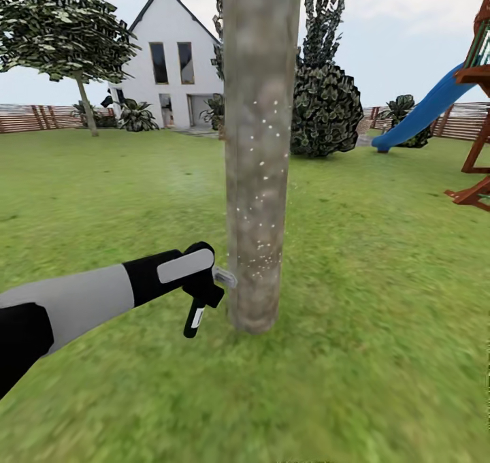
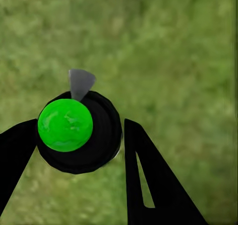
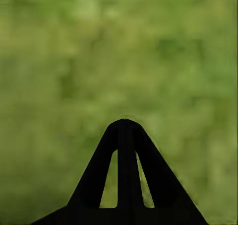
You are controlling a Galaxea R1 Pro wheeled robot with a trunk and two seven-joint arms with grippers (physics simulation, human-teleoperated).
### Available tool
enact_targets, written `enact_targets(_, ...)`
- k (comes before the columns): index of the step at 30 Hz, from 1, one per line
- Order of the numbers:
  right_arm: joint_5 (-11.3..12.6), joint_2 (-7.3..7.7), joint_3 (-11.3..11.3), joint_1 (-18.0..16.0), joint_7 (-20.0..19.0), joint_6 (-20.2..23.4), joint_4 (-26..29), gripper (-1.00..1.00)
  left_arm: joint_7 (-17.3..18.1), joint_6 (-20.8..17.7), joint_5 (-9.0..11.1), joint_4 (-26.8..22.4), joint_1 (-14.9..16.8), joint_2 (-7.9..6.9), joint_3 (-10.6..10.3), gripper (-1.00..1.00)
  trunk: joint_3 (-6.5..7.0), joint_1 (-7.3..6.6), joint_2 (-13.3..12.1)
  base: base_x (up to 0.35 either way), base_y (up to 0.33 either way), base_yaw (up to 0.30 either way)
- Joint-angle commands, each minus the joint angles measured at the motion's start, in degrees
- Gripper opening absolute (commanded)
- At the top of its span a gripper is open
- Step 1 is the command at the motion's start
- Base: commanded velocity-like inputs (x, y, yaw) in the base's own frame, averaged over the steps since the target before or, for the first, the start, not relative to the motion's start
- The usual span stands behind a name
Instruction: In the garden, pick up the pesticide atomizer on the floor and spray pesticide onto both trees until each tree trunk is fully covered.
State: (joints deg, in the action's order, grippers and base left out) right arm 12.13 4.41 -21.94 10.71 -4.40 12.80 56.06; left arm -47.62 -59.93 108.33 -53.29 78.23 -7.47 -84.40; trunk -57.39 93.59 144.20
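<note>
One tree trunk [image 1: 258, 177] partly flecked with pesticide [image 1: 262, 245], left gripper [image 1: 204, 282] clasping atomizer [image 1: 197, 313], right gripper [image 3: 126, 128] closed empty

Green lawn [image 1: 381, 259] carries tree trunk [image 1: 258, 177] (white-speckled).

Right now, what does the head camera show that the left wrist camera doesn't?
Head view alone: the tree trunk dotted with white pesticide, the white house, the blue slide.
Left wrist view alone: a bright green round cap on the pesticide atomizer, seen end-on between the fingers.
Both: the left gripper holding the atomizer over the lawn.
</note>
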Motion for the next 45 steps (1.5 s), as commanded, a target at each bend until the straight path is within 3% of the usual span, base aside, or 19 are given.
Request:
enact_targets(1, 0.3, -0.02, -0.1, 0.0, -0.3, 0.4, 0.0, -1.00, -0.3, 0.1, 0.2, -0.1, -0.3, -0.14, -0.1, -1.00, -0.05, -0.01, 0.0, 0.000, 0.326, -0.237)
enact_targets(25, 0.4, 0.04, -0.2, 0.0, -0.3, 0.2, -0.8, -1.00, 3.2, 1.5, -0.1, 0.1, -1.3, -0.27, -0.1, -1.00, -0.05, -0.01, 0.0, 0.000, 0.330, -0.180)
enact_targets(45, 0.4, 0.07, -0.3, 0.0, -0.4, 0.2, -0.8, -1.00, 3.4, 1.6, -0.1, 0.0, -1.4, -0.18, -0.1, -1.00, 0.45, -0.01, 0.0, 0.000, 0.331, -0.182)
